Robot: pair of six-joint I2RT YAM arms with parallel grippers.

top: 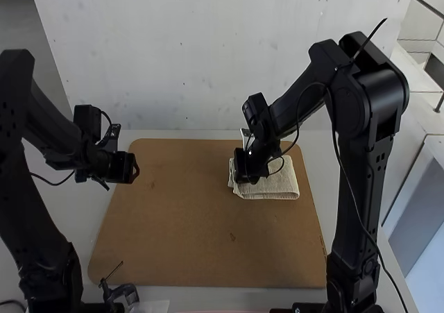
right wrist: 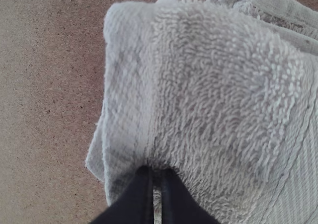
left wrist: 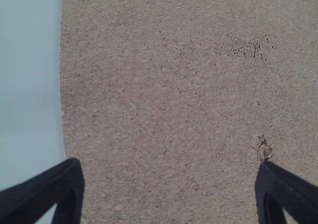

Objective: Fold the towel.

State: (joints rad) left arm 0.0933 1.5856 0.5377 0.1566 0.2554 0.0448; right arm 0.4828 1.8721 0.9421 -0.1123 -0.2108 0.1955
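Towel (top: pixel 281 184): off-white/cream, fluffy looped pile, smoother strip down one edge, fine ribbed band too. Folded more than once, now pretty compact, roughly rectangular stack. Lying flat on brown board (top: pixel 180 216), right side, far half. Not super neat tbh: layers don't line up, bit of lower one pokes out past top one, corners kinda rounded. Exact fold count, can't tell.

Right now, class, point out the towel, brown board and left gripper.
Towel (right wrist: pixel 213 85): right wrist view, its fluffy upper layer.
Brown board (top: pixel 180 216): high view, its bare surface.
Left gripper (left wrist: pixel 169 163): left wrist view, midway between its fingertips.
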